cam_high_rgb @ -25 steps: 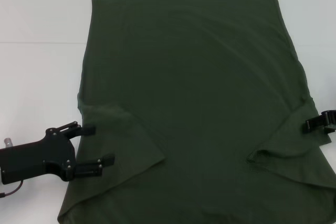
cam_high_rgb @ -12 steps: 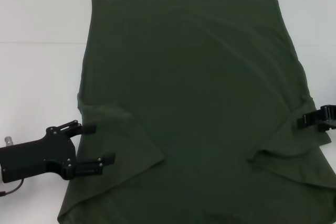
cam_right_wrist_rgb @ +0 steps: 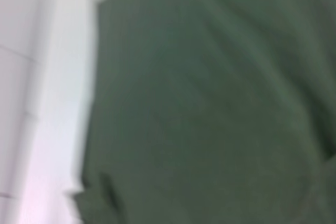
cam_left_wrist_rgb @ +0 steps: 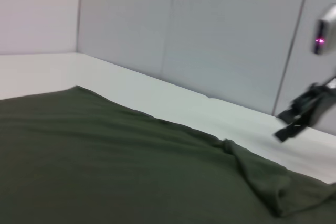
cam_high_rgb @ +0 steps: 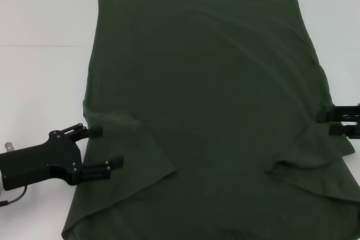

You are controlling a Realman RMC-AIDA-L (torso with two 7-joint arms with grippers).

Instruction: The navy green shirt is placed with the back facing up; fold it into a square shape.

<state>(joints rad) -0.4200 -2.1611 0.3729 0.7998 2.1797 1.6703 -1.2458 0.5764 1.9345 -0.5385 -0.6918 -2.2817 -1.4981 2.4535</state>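
the navy green shirt (cam_high_rgb: 205, 99) lies flat on the white table (cam_high_rgb: 39, 77), long axis running away from the robot, between the spread, empty left gripper (cam_high_rgb: 104, 148) and right gripper (cam_high_rgb: 336, 122), both at its sleeve-side edges.

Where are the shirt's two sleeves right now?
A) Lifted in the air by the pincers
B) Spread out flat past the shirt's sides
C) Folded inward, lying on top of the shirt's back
C: in the head view both sleeves lie folded in over the navy green shirt, one beside the open left pincer, one beside the open right pincer.
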